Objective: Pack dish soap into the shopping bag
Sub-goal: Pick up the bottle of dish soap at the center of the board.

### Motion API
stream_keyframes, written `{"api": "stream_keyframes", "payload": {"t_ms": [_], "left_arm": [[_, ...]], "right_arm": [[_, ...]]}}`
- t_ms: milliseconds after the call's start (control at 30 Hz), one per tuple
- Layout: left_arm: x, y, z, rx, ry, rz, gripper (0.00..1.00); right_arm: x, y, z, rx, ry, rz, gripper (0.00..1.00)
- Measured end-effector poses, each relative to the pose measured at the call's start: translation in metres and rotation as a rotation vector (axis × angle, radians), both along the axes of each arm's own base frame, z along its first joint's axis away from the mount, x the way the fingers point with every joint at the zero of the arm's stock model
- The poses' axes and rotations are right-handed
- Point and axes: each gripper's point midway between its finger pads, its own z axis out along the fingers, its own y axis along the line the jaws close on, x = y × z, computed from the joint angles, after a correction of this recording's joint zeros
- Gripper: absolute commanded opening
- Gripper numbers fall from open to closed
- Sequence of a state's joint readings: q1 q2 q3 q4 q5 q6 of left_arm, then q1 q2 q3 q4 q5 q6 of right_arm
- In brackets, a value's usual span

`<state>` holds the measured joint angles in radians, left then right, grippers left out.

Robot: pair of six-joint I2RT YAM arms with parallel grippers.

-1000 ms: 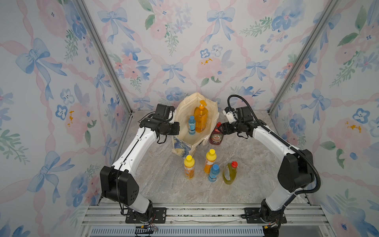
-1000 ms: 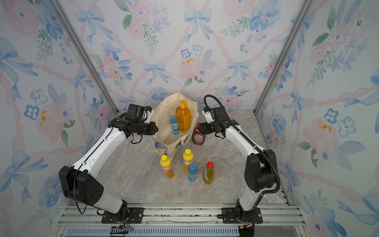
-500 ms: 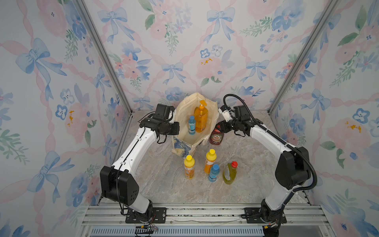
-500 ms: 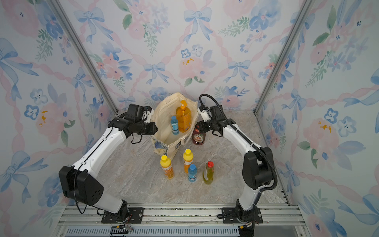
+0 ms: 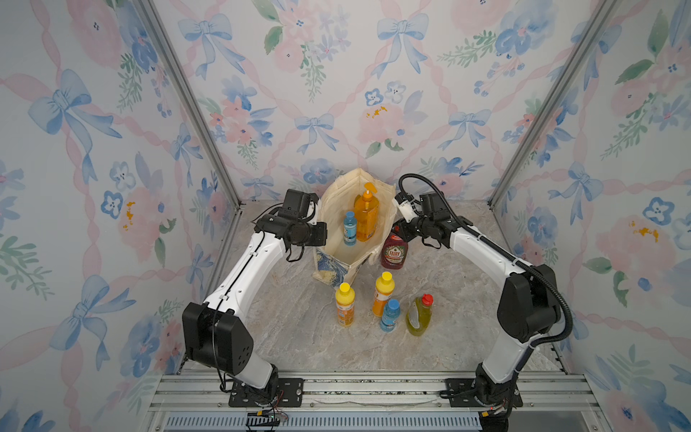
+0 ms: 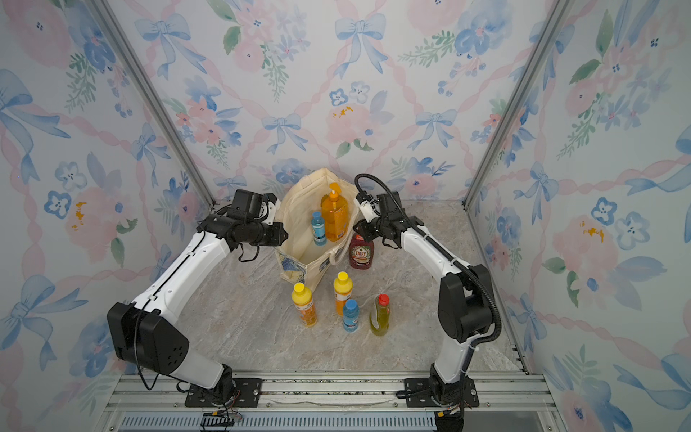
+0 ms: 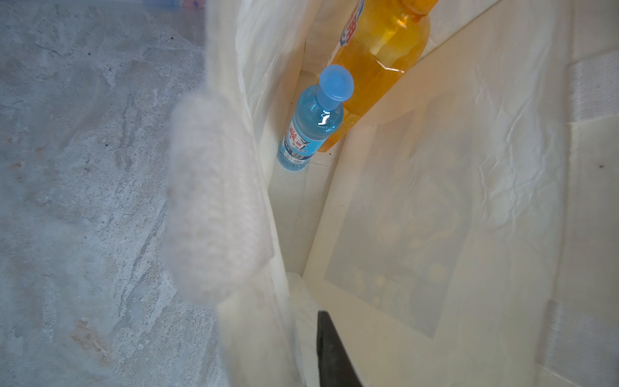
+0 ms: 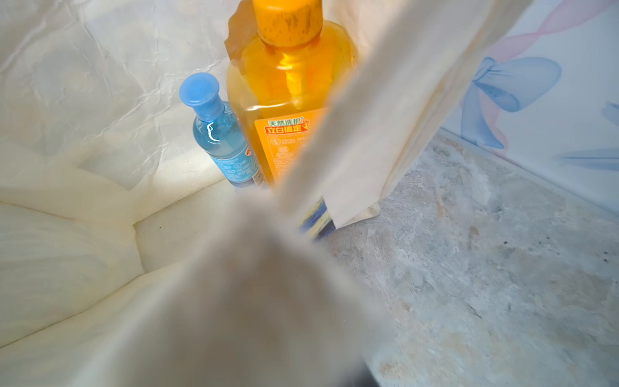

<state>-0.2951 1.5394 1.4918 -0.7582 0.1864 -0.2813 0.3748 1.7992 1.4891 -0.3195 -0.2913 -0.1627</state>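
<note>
The right end effector point(image 5: 397, 229) was clamped on the rim of the shopping bag point(image 5: 332, 202), the left end effector point(image 5: 323, 233) pinching the opposite rim; two dish soap bottles point(image 5: 366, 217) stood inside, five others point(image 5: 383, 295) on the table point(image 5: 299, 336); thin cloth might slip free, collapsing the mouth

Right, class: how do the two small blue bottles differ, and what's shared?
Place: the packed blue bottle stands inside the shopping bag; the loose blue bottle stands on the table. Neighbours: the packed one is beside the orange pump bottle; the loose one beside the yellow-green bottle. Both stand upright, blue-capped.
</note>
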Motion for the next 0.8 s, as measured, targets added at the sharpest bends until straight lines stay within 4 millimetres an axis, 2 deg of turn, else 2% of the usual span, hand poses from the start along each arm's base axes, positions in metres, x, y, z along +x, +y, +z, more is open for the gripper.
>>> {"api": "stream_keyframes", "payload": {"t_ms": [133, 367, 533, 667, 800], "left_arm": [[0.0, 0.0, 0.0, 0.0, 0.0, 0.0, 0.18], [0.002, 0.0, 0.0, 0.0, -0.001, 0.0, 0.18], [0.003, -0.001, 0.001, 0.0, -0.002, -0.001, 0.18], [0.003, -0.001, 0.001, 0.0, -0.002, -0.001, 0.18], [0.004, -0.001, 0.0, 0.001, -0.001, -0.001, 0.18]], "right_arm": [[-0.009, -0.003, 0.0, -0.019, -0.01, -0.015, 0.0], [-0.029, -0.014, 0.001, -0.07, -0.044, -0.063, 0.0], [-0.04, -0.031, 0.005, -0.139, -0.072, -0.132, 0.0], [-0.047, -0.046, 0.018, -0.197, -0.101, -0.194, 0.0], [-0.052, -0.053, 0.048, -0.242, -0.152, -0.245, 0.0]]}}
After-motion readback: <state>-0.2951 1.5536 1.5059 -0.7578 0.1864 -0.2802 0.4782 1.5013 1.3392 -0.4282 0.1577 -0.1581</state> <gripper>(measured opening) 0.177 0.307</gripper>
